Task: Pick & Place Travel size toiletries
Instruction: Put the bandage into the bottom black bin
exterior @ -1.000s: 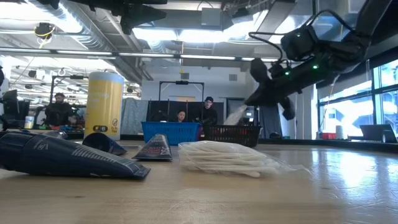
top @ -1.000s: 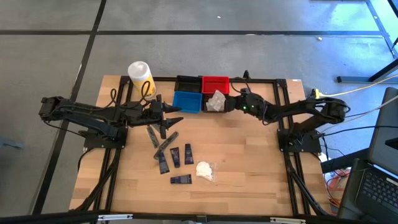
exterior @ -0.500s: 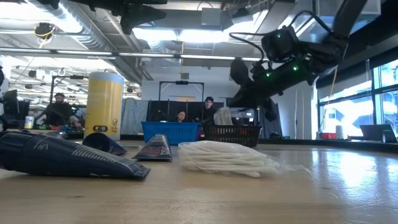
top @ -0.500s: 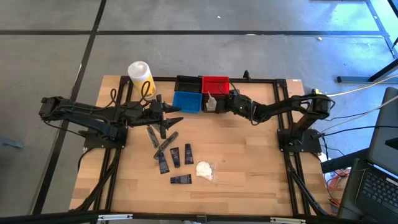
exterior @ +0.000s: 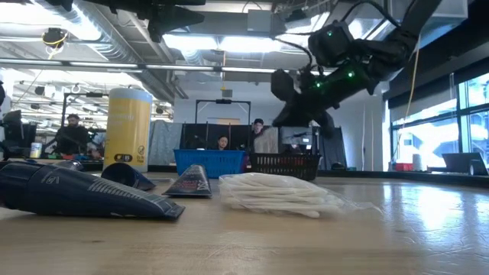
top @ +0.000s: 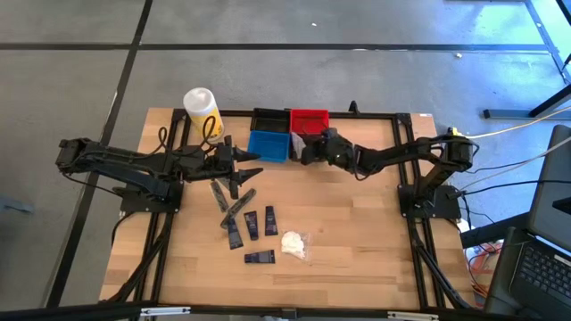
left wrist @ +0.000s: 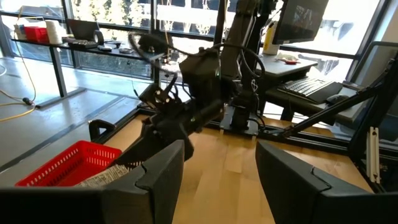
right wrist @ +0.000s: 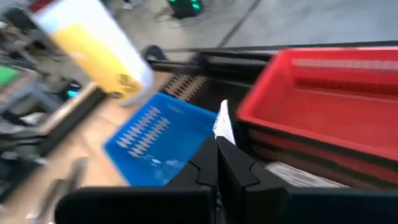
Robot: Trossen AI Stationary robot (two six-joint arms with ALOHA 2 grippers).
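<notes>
Flat navy tubes [top: 251,225] and a white wad [top: 293,242] in crinkly wrap lie mid-counter [top: 357,250]; right gripper [top: 306,150], arm outstretched over the mesh-walled bins [top: 269,145], jaws clamped on a clear packet [right wrist: 222,122]; left gripper [top: 239,173] jaws apart, empty.

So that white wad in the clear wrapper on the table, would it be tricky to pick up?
Probably easy to lift: the white wad looks like a stack of smooth, slender pieces, so likely light. Its clear wrap lies loose and crinkly around it, so fingers might pinch only film and let it sag or slip. It sits low and flat on the table, so it shouldn't roll.
</notes>
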